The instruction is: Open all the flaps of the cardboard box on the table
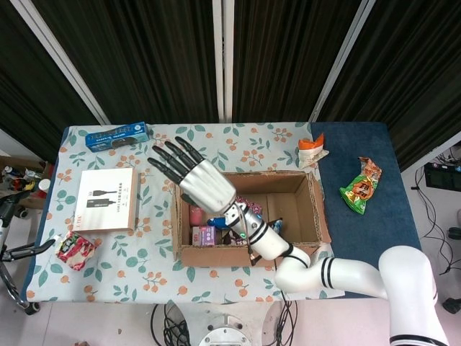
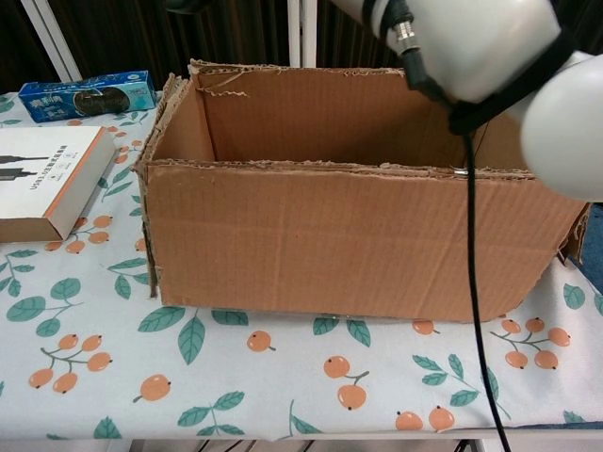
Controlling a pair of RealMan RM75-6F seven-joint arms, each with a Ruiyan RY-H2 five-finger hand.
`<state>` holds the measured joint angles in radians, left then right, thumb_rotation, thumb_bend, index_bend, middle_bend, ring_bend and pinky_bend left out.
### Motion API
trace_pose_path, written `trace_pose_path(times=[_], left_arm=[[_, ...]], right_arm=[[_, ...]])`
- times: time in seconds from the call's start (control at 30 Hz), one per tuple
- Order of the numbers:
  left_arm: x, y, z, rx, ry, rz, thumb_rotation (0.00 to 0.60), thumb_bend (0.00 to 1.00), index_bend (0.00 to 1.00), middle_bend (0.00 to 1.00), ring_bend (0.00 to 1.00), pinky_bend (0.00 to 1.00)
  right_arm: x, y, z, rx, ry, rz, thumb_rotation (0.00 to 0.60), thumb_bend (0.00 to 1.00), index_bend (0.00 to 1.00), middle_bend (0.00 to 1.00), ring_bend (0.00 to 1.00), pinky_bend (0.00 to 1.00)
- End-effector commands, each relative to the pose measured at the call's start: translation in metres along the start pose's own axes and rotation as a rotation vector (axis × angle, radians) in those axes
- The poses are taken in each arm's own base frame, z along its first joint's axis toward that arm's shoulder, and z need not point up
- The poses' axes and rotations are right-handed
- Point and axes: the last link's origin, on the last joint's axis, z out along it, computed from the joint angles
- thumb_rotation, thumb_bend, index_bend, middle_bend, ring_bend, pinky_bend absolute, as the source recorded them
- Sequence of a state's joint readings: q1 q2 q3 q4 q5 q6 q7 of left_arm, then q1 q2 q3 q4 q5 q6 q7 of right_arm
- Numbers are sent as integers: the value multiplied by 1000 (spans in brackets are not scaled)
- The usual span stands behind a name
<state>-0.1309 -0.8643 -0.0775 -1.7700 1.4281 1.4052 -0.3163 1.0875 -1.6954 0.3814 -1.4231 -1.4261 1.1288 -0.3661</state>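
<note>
The cardboard box [image 1: 252, 256] stands mid-table with its top open. Several small packets [image 1: 216, 227] lie inside. My right hand [image 1: 193, 176] hovers above the box's left end, fingers spread and straight, holding nothing. The left flap [image 2: 151, 188] hangs down along the outside of the left wall. The right flap [image 1: 324, 209] is folded outward. In the chest view the box [image 2: 349, 235] fills the frame and my right forearm [image 2: 462, 38] crosses the top. Only thin dark parts of my left hand [image 1: 14, 252] show, off the table's left edge.
A white flat carton [image 1: 106, 200] and a blue box [image 1: 117, 135] lie left of the cardboard box. A red snack pack [image 1: 74, 251] sits near the front left corner. An orange packet [image 1: 311, 150] and a green chip bag [image 1: 360, 186] lie to the right.
</note>
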Motion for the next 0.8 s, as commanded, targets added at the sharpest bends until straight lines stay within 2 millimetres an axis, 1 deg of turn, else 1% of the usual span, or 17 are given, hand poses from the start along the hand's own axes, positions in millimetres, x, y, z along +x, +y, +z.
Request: trace_pose_path(times=[0.03,0.07,0.1,0.17,0.2,0.27,0.3,0.37,0.4,0.43,0.47,0.5,0.6,0.7,0.77,0.8], left_arm=[[1,0,1,-2,-2,18,425,0,115,135,100,189],[1,0,1,-2,-2,29,425,0,115,136,100,189],[1,0,1,-2,-1,46,426,0,115,136,100,189],[1,-1,1,-2,-1,72,425,0,115,136,101,189],[0,-1,2,-3,1,91,425,0,115,136,101,189],[-1,-1,3,-8,6,122,425,0,115,136,101,189],[-2,-1,3,-12,9,145,426,0,115,136,101,189],[-4,0,4,-18,16,179,426,0,114,136,101,189],[-5,1,4,-23,21,201,426,0,113,136,101,189],[-6,1,4,-27,28,222,427,0,112,136,101,189],[-7,1,4,-32,38,262,427,0,110,136,101,189],[-8,0,4,-35,45,297,425,0,110,136,101,189],[-14,-1,0,-34,47,373,423,0,110,136,101,189],[-20,-3,-4,-41,53,412,419,0,110,136,100,188],[-22,-5,-6,-52,58,445,414,0,110,135,100,188],[-24,-5,-6,-55,54,453,411,0,110,135,101,188]], right_arm=[[28,45,-42,-64,-59,-174,600,78,0,0,0,0],[36,58,-57,-96,-99,-218,600,77,0,0,0,0],[48,73,-78,-148,-157,-266,600,76,0,0,0,0],[68,93,-113,-238,-244,-332,600,74,0,0,0,0],[81,105,-137,-304,-294,-374,600,74,0,0,0,0],[99,120,-172,-406,-349,-413,600,74,0,0,0,0],[110,128,-196,-473,-373,-425,600,74,0,0,0,0],[124,138,-230,-570,-399,-424,600,75,0,0,0,0],[131,142,-253,-625,-415,-419,600,75,0,0,0,0],[135,143,-270,-661,-426,-415,600,75,0,0,0,0],[138,144,-292,-698,-441,-409,600,76,0,0,0,0],[139,142,-308,-719,-450,-403,600,77,0,0,0,0],[135,134,-354,-761,-460,-386,600,80,0,0,0,0],[125,125,-386,-781,-434,-375,600,80,0,0,0,0],[119,120,-398,-793,-416,-352,600,80,0,0,0,0],[117,119,-401,-797,-406,-344,600,80,0,0,0,0]])
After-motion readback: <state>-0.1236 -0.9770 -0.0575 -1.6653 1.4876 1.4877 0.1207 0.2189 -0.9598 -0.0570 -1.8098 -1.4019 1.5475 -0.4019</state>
